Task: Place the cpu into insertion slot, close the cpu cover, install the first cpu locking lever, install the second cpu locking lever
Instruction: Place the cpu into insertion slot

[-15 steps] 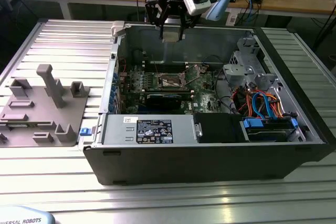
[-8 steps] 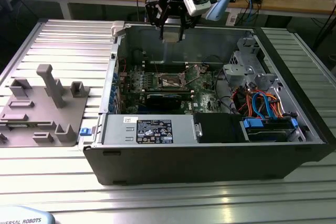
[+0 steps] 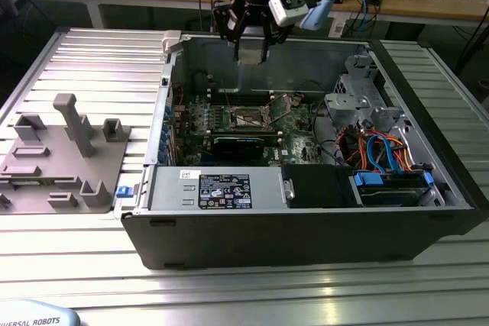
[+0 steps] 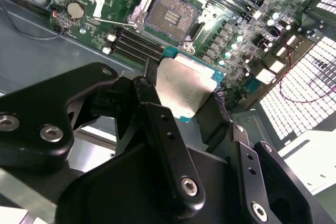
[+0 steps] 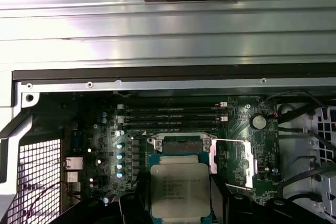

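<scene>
- The cpu (image 5: 181,190) is clamped flat between the fingers (image 4: 165,129), one on each of two opposite edges, with the silvery top facing up toward the wrist.
- The insertion slot (image 5: 181,142) is straight below the chip and a touch beyond it. There's clear air between the two, so nothing is seated yet.
- In the first wrist view the chip's edges run roughly square with the slot's frame, so any twist correction is judged to be small.
- The slot itself is empty, and its bare contact field is seen plainly in the second wrist view (image 4: 168,19).
- What's taken to be the cpu cover (image 5: 212,157) is swung open just beside the slot, not lying over it.
- Memory slots (image 5: 173,114) sit just past the slot on the motherboard (image 5: 105,129).
- Seen from the exterior view, the gripper (image 3: 250,57) hangs well above the slot, about level with the rim of the open computer case (image 3: 306,227) that holds the board.
- Way off from the slot, outside the case on the tabletop (image 3: 99,59), a grey fixture plate (image 3: 69,158) is parked.
</scene>
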